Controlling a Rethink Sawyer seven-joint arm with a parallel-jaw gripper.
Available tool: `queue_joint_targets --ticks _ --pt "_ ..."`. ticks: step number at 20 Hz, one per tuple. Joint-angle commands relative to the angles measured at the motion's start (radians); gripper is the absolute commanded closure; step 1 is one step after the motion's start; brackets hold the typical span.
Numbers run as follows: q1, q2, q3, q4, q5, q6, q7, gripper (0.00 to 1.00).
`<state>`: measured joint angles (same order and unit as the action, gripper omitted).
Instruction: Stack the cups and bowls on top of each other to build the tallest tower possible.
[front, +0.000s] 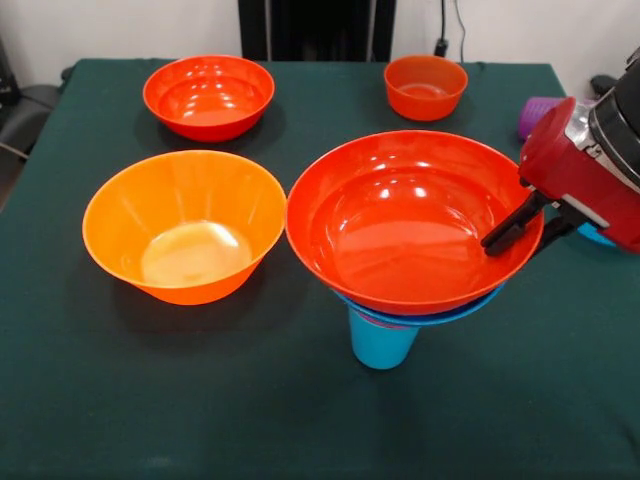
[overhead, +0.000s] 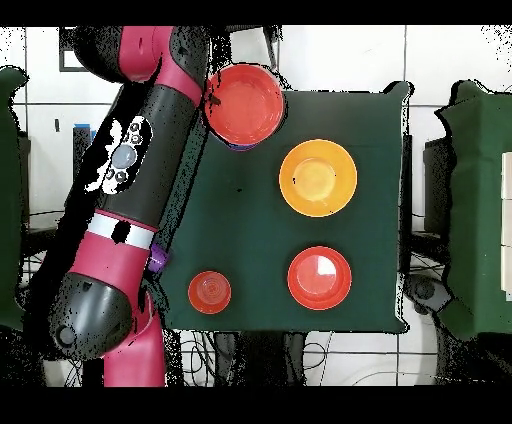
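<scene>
Red-orange and glossy, the big bowl (front: 415, 220) sits on top of the tower (front: 400, 300), which stands toward the near side of the green desk (front: 300, 420). Under it I can make out the rim of a blue bowl (front: 470, 310), and at the bottom a light blue cup (front: 381, 343) carries the whole lot on its mouth. Anything else nested between them is hidden from where I stand.

The hand (front: 520, 228) comes in from the side at the top bowl's rim. One dark finger (front: 508, 228) lies inside the bowl and the other seems to pass outside the wall, so the rim is between them; whether they are pinching it or merely straddling it I cannot tell.

Around the tower, several pieces are left loose. A large yellow-orange bowl (front: 185, 225) stands just beside it, not touching. Further back are another red-orange bowl (front: 209, 96) and a small orange bowl (front: 425, 86), well apart from each other. A purple cup (front: 537, 115) peeks out behind the arm (overhead: 150, 150) at the desk's edge.

By my reckoning the job is well under way but not finished: a stack of at least three pieces is up, and at least four pieces wait on the desk. The stack widens upward on a narrow cup, so it looks top-heavy to me.
</scene>
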<state>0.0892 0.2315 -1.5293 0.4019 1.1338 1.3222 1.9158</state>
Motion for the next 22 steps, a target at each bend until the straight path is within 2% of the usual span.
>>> queue_joint_targets --ticks 1,5,10,22 --pt "-0.009 -0.032 0.106 0.029 -0.08 -0.045 0.144 1.0" --pt "-0.003 -0.043 0.138 0.06 -0.114 -0.079 0.1 1.0" --pt "-0.01 -0.046 0.151 0.055 -0.134 -0.094 0.079 1.0" --pt "-0.01 -0.043 0.164 0.024 -0.15 -0.083 0.122 1.0"
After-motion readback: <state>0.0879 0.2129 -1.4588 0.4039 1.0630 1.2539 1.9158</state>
